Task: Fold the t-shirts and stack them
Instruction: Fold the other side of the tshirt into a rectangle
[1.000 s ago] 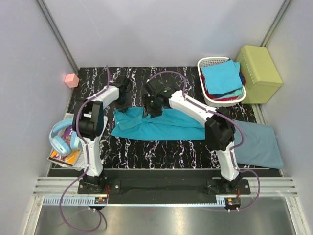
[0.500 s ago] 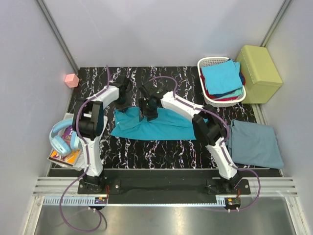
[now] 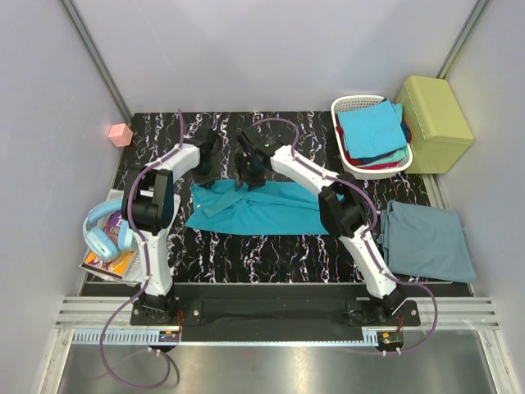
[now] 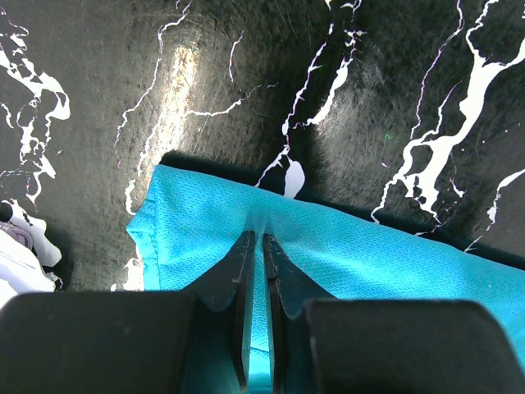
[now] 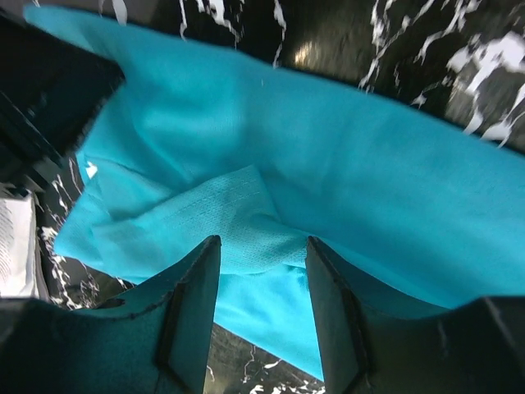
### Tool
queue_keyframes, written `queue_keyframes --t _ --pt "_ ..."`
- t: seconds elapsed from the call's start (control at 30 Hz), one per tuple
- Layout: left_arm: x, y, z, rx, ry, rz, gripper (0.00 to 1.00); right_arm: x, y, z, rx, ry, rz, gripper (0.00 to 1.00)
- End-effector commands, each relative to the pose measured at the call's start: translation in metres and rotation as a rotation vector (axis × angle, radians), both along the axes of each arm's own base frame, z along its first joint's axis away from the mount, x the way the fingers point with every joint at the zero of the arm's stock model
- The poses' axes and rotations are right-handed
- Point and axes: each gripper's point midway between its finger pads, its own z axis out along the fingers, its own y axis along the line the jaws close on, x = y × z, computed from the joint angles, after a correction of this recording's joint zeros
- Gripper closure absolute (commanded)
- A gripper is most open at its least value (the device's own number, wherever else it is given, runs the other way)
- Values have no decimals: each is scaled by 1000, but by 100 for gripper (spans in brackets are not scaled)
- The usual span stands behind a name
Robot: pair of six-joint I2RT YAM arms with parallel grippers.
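Observation:
A large teal t-shirt (image 3: 271,209) lies folded lengthwise on the black marbled table (image 3: 279,250). My left gripper (image 3: 203,174) is shut on its far left edge; the left wrist view shows the teal cloth (image 4: 369,263) pinched between the shut jaws (image 4: 256,246). My right gripper (image 3: 244,182) is open over the shirt's far edge near the left gripper; in the right wrist view a raised fold of the teal cloth (image 5: 238,222) sits between the open fingers (image 5: 261,246). A dusty grey-blue t-shirt (image 3: 428,240) lies folded at the right.
A white slatted basket (image 3: 348,107) at the back right holds bright blue, red and teal shirts (image 3: 373,130). A yellow-green padded box (image 3: 433,111) stands beside it. Blue headphones (image 3: 104,228) on a book lie at the left edge, a pink cube (image 3: 120,134) at the back left.
My right gripper has moved left and towards the back along the teal shirt, ending close to the left gripper. The shirt's right part has stayed flat. The left gripper has stayed put.

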Motion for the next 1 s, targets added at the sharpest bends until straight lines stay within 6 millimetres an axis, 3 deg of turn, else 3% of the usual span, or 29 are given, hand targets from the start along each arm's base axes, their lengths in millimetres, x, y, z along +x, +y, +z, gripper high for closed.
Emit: queue_keyframes --t 0.0,0.13,0.4,0.6,0.83,0.97 --pt "-7 -3 -12 -18 32 -2 89 14 5 15 10 -49 16 46" --pt "-8 -3 -12 -17 33 -5 89 9 8 5 9 -5 29 47" --pt "-7 -3 -11 -17 32 -3 88 -11 9 9 13 14 45 50" --pt "-6 -3 -11 -18 30 -4 88 -39 6 2 14 53 60 57" --pt "-5 -3 -11 -16 29 -5 88 -67 11 37 38 1 96 57" --pt "-5 -3 -11 -14 28 -1 88 -66 12 49 36 -41 99 55"
